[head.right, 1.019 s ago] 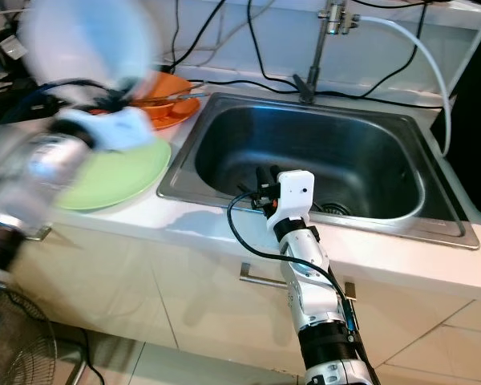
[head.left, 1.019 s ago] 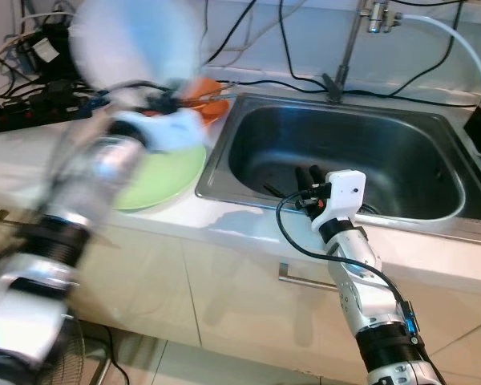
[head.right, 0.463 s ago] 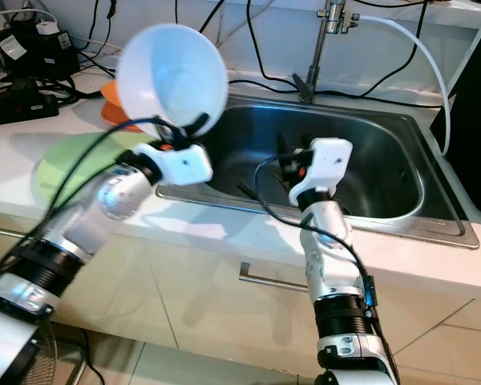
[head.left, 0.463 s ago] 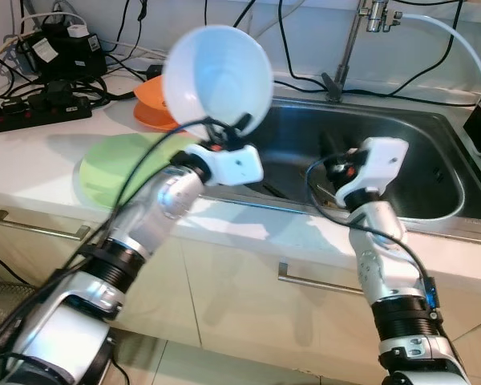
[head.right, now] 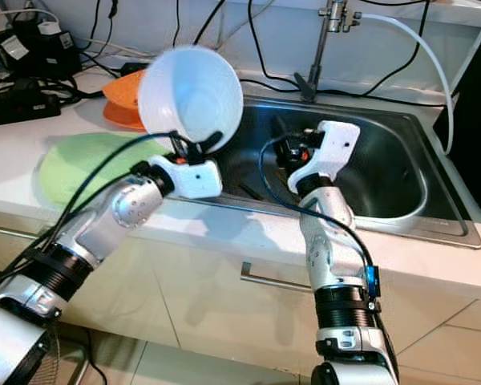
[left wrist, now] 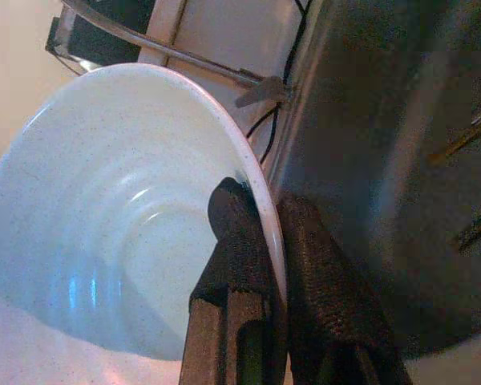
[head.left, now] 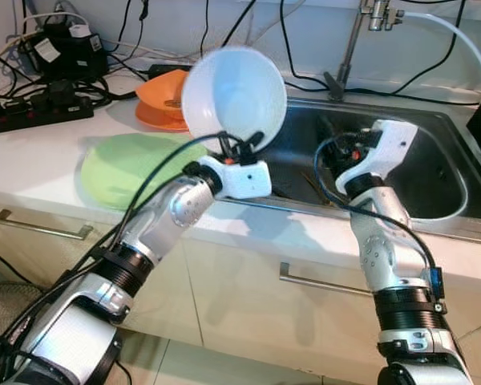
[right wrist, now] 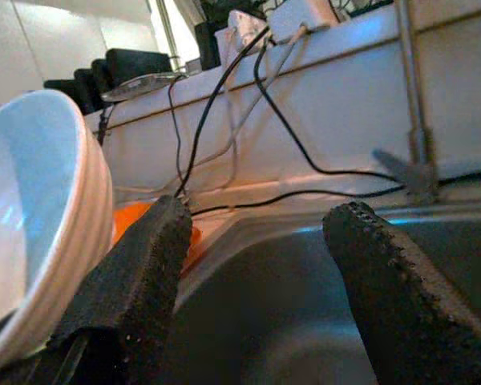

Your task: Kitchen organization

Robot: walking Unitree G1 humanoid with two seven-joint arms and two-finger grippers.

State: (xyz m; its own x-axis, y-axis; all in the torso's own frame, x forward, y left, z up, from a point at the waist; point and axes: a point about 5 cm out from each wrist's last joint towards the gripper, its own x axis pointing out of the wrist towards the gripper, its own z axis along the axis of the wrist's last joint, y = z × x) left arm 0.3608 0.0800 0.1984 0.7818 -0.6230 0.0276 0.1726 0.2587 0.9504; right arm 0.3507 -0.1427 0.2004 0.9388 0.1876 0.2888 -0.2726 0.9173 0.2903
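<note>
A white bowl [head.left: 234, 100] is tilted on its side above the left edge of the steel sink [head.left: 437, 172], its hollow facing me. My left gripper [head.left: 239, 147] is shut on the bowl's lower rim; in the left wrist view one finger [left wrist: 239, 241] lies inside the bowl [left wrist: 120, 249] and the other outside. My right gripper [head.left: 330, 144] hangs over the sink basin just right of the bowl, open, with nothing between its fingers [right wrist: 140, 297]. The right wrist view has the bowl [right wrist: 32, 208] beside one finger.
A green plate [head.left: 128, 164] lies on the white counter left of the sink, with orange dishes [head.left: 162, 100] behind it. Power strips and cables [head.left: 32, 112] crowd the back left. A faucet [head.left: 349, 48] and white hose [head.left: 465, 48] stand behind the basin. Thin utensils [head.left: 313, 183] lie in the sink.
My left arm has swung the bowl from over the counter rightward to the sink's left edge. My right gripper has risen out of the basin and shifted right.
</note>
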